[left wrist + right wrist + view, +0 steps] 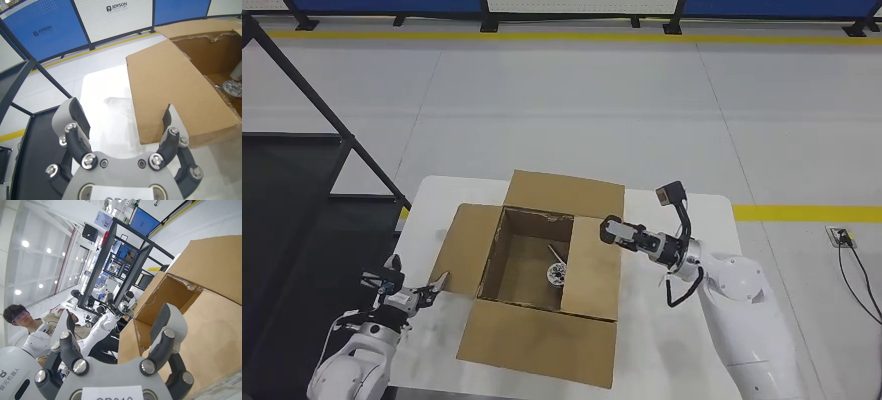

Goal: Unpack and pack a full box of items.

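Unpacking seemed unfinished: silver metal disc (557,273) sat in open brown cardboard box (594,272) mid-frame; left gripper (122,113), right gripper (116,311) gaped empty.

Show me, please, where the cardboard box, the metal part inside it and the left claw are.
cardboard box (542,345): top view, on its near flap.
metal part (231,88): left wrist view, on its round head.
left claw (121,113): left wrist view, midway between its fingertips.
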`<state>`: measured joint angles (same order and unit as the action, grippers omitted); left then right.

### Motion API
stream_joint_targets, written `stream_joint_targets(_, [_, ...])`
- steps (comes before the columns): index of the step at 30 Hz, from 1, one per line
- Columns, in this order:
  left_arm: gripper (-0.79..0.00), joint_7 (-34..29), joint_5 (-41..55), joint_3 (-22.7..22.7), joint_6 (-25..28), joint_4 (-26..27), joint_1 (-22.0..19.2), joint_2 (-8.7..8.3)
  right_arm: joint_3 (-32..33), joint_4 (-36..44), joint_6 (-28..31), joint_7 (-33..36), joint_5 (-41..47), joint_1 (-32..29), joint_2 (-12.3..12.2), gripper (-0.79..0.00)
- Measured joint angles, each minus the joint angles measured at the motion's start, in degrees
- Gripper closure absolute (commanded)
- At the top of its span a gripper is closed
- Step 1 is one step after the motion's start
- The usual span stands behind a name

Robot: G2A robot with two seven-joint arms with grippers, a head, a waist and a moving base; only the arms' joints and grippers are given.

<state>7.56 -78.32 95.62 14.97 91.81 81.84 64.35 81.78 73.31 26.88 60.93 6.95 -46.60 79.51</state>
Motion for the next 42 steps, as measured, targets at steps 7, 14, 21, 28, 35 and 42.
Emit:
stream_joint_targets(7, [-0.785, 0.18, 0.97, 0.81, -4.19, 9.01, 3.05, 0.30, 0.48, -0.56, 0.36, -0.01, 1.36, -0.44, -0.77, -0.785])
stream_joint_targets(14, [-0.785, -0.63, 1.31, 0.65, -4.15, 21.25, 7.63, 0.51, 2.51, 0.52, 1.95, 0.57, 3.57, -2.27, -1.86, -0.785])
stream_joint_targets(21, [-0.785, -8.87, 4.95, -4.78, 3.09, 26.31, 5.38, 0.57, 5.70, 3.63, 6.30, 2.50, 6.10, -6.03, -3.25, -0.785])
stream_joint_targets(28, [-0.785, -24.78, 17.90, -13.76, 8.37, 19.26, -6.29, 1.20, 8.77, 5.78, 11.36, 5.09, 7.08, -10.01, -4.75, -0.785])
stream_joint_targets(35, [-0.785, -32.52, 22.70, -16.37, 10.14, 14.41, -12.32, 1.35, 9.09, 6.18, 11.56, 4.91, 6.06, -10.83, -5.06, -0.785])
stream_joint_targets(42, [-0.785, -32.35, 24.08, -16.77, 9.06, 13.78, -12.03, 1.50, 8.86, 6.70, 11.09, 4.20, 6.51, -11.15, -5.07, -0.785])
